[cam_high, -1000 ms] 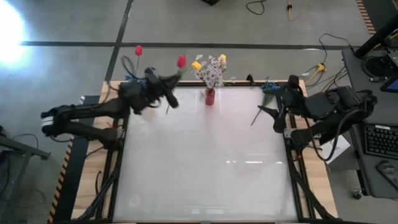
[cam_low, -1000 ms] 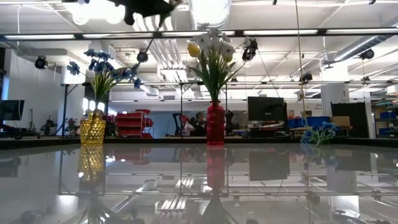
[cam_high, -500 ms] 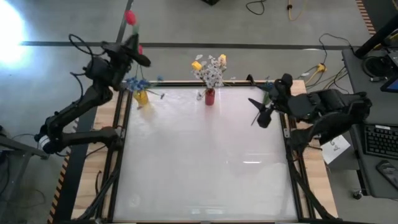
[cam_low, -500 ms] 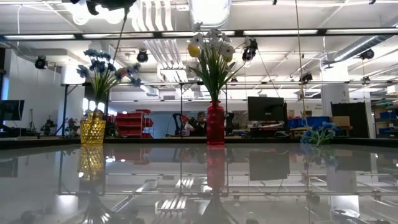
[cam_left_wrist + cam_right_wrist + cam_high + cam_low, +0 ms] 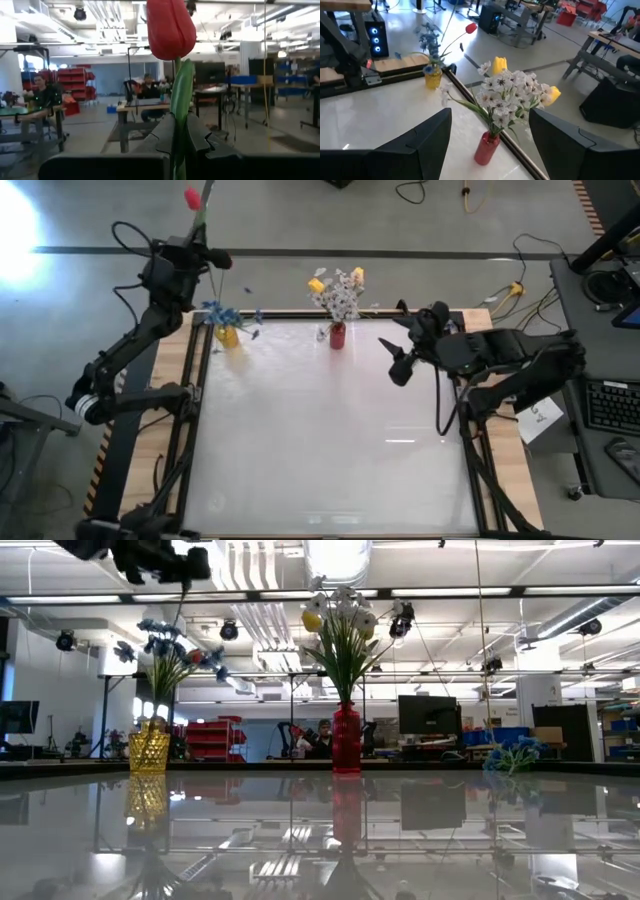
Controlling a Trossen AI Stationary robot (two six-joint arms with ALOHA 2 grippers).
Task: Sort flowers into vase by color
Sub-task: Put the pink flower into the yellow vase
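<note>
My left gripper (image 5: 212, 258) is raised over the table's far left corner, shut on a red tulip (image 5: 192, 197) whose head (image 5: 171, 27) stands above the fingers. Below it stands a yellow vase (image 5: 227, 336) with blue flowers (image 5: 160, 645) and a red bud (image 5: 471, 27). A red vase (image 5: 338, 335) at the far edge holds white sprays (image 5: 507, 92) and yellow tulips (image 5: 499, 64). My right gripper (image 5: 398, 362) hovers open to the right of the red vase, touching nothing. A blue cluster (image 5: 515, 755) lies at the far right edge. My left gripper pinches the red tulip's green stem (image 5: 178, 117) between its two fingers, a little way below the head, where a leaf runs along the stem. The fingers lie level and across the stem. The tulip is lifted clear and upright, and its thin stem (image 5: 176, 625) hangs down toward the yellow vase.
The glossy white tabletop (image 5: 320, 450) has wooden side rails (image 5: 180, 380). Both vases stand along its far edge. Cables lie on the floor beyond the table. People sit at desks (image 5: 145, 87) far off in the room.
My left gripper has swung from beside the red vase toward the table's far left corner and risen, carrying the red tulip upright to above the yellow vase. My right gripper has moved toward the table's left, nearer the red vase, still open.
</note>
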